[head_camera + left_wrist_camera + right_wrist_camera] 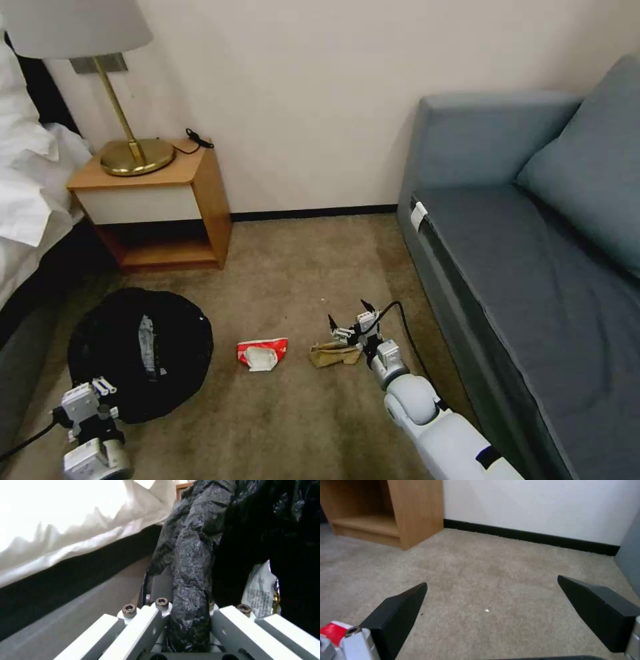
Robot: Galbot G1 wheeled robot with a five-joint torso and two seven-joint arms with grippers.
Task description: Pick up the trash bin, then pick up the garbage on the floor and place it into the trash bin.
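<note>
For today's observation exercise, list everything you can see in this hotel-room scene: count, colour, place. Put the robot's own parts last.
trash bin: one, black-bagged, held off the floor at left
wrapper in bin: one, white printed
red-and-white wrapper: one, centre carpet
paper bag: one, tan, under right gripper
nightstand: one, wooden, by wall
lamp: one, brass, on nightstand
sofa: one, blue-grey, right
bedding: white, left
left gripper: jaws shut on bin's bag rim
right gripper: jaws open over paper bag

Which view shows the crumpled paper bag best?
The head view: the paper bag lies whole on the carpet, just left of the open right hand. The left wrist view shows the bin liner; the right wrist view shows carpet.
</note>
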